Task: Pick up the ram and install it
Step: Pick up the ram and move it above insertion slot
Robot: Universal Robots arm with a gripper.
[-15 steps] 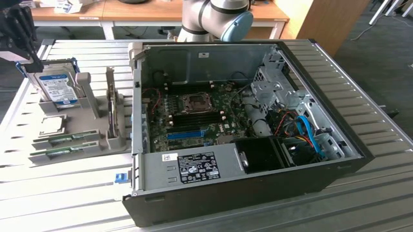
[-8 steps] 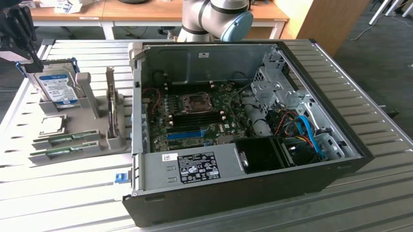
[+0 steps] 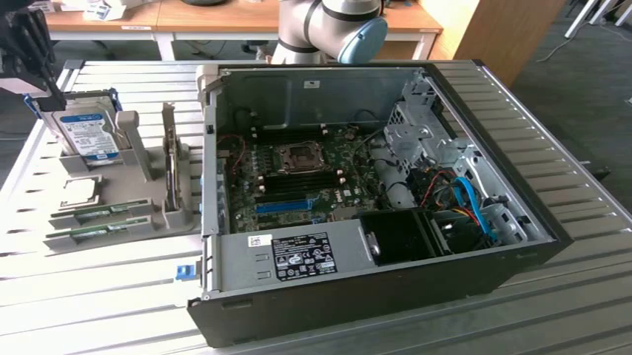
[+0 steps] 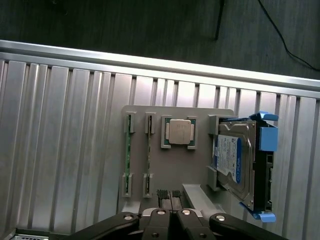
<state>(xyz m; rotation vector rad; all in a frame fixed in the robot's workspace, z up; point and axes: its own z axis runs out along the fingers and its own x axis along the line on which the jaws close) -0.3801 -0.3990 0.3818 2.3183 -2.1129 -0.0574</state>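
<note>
Two ram sticks, thin green boards, lie side by side in slots of a grey holder (image 3: 133, 196); I see them as ram (image 3: 99, 213) and ram (image 3: 94, 230) in the exterior view, and as ram (image 4: 128, 155) and ram (image 4: 148, 156) in the wrist view. My gripper (image 3: 40, 83) hangs high above the holder's far end, at the exterior view's upper left. In the wrist view the gripper (image 4: 170, 196) is shut with nothing between its fingers, well above the holder (image 4: 165, 175).
On the same holder sit a silver processor (image 4: 180, 132), a hard drive (image 4: 235, 160) in a blue bracket, and an upright card (image 3: 173, 155). To the exterior view's right lies the open computer case (image 3: 395, 296) with its motherboard (image 3: 296, 177). The table (image 3: 89, 296) is ribbed metal.
</note>
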